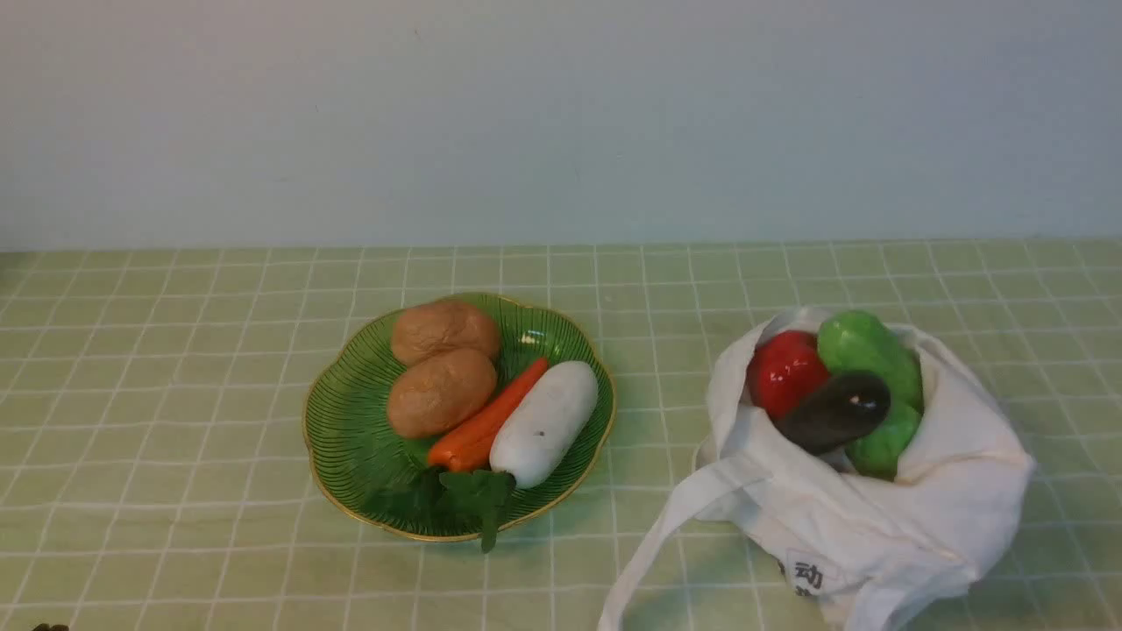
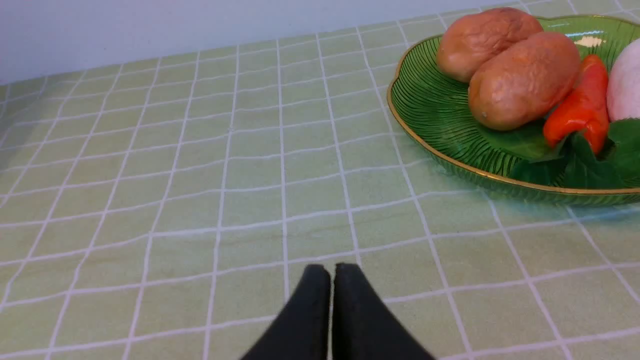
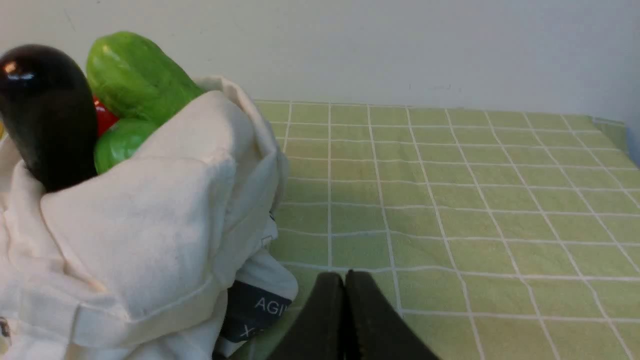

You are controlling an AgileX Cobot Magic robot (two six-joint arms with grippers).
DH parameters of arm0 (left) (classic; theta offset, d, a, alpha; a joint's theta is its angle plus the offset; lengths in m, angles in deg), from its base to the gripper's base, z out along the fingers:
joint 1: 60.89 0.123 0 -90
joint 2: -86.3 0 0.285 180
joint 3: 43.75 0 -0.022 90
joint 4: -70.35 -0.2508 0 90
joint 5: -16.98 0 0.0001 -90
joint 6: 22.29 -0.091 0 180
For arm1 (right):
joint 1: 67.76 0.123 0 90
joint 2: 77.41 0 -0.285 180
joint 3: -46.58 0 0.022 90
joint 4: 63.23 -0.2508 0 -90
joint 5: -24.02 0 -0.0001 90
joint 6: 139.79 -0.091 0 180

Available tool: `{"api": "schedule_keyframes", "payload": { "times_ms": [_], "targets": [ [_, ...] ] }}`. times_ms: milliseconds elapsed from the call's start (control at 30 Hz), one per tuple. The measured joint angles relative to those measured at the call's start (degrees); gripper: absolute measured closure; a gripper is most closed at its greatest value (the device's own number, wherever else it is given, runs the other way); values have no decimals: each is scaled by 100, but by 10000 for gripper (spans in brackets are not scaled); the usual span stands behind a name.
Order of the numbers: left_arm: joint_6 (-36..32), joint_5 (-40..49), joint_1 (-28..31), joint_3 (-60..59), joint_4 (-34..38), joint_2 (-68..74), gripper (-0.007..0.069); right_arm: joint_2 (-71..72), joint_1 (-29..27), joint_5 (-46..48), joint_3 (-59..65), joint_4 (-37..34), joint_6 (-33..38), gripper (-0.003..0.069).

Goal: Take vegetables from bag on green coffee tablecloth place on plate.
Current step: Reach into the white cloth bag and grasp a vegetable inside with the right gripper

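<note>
Pale green checked tablecloth [image 1: 175, 394] surface, white cloth tote [image 1: 920, 508] with a "动" label [image 1: 811, 576], dark "AGI" tag [image 3: 255, 307], both jaws pinched together, empty.

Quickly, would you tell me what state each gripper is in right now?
Left gripper: closed, holding nothing.
Right gripper: closed, holding nothing.

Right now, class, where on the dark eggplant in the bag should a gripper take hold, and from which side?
Probably its exposed middle, from above, jaws across its narrow width. The eggplant lies tilted on top of the other vegetables, and the bag cloth hides its lower end.
</note>
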Motion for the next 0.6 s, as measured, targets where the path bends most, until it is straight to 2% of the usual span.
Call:
{"api": "schedule_keyframes", "payload": {
  "times_ms": [600],
  "targets": [
    [0,0,0,0,0,0,629,0,0,0,0,0,60,674]
  ]
}}
